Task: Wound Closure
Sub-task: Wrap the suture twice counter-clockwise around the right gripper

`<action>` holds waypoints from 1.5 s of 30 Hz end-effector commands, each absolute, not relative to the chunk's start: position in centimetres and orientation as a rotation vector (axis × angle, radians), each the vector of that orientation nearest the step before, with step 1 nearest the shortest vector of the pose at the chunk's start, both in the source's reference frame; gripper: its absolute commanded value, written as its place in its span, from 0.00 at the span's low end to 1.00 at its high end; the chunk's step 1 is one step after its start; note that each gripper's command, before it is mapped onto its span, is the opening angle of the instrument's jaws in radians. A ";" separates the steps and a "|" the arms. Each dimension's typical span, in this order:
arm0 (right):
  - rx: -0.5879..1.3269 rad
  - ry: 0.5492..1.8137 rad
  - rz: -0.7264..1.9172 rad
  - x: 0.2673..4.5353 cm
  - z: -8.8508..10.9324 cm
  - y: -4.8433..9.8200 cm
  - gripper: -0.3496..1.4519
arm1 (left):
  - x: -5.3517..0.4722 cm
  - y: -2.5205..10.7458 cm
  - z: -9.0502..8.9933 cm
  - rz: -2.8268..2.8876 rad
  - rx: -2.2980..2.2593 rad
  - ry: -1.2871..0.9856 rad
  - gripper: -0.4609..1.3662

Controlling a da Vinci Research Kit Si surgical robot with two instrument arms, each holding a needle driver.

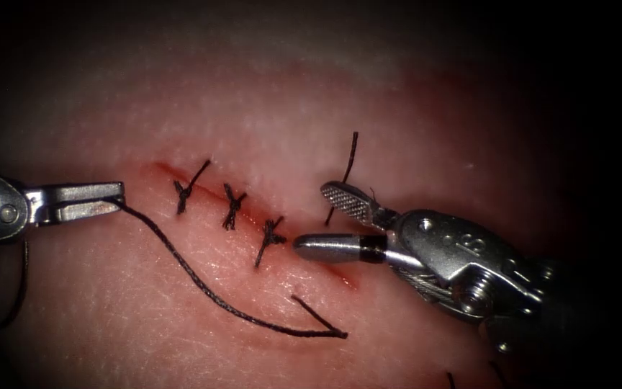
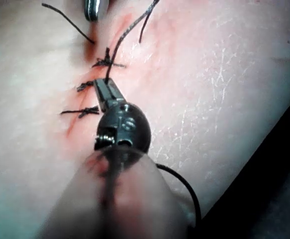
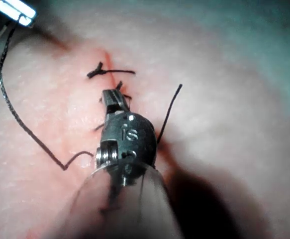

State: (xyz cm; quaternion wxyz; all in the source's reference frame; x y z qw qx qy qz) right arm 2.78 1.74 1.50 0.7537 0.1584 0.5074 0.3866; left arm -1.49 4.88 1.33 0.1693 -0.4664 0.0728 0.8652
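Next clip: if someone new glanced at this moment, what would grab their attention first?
Probably the three knotted stitches in a row across the cut in the tissue. Next, the right tool, jaws open, holding nothing, at the cut's unstitched right end beside a loose thread end. Then the left tool, left of the cut, shut on the thread, which curves across the tissue below the stitches.

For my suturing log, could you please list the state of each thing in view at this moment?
Left gripper: shut on the thread.
Right gripper: open, holding nothing, over the cut.
Thread: slack, lying on the tissue below the cut.
Cut: closed by three knotted stitches; its right end unstitched.
Tissue: reddened along the cut.
Needle: I cannot make it out.
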 end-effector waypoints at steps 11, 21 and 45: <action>0.413 1.068 0.727 2.89 1.7 1.9 0.00 | -1.61 5.0 1.2 2.408 -1.468 0.165 0.06; 0.463 1.113 0.577 3.10 1.7 1.6 0.00 | -1.85 5.2 1.3 2.373 -1.525 0.122 0.06; 0.426 1.406 0.566 3.51 1.3 1.5 0.00 | -2.22 5.1 2.4 2.359 -1.514 0.054 0.06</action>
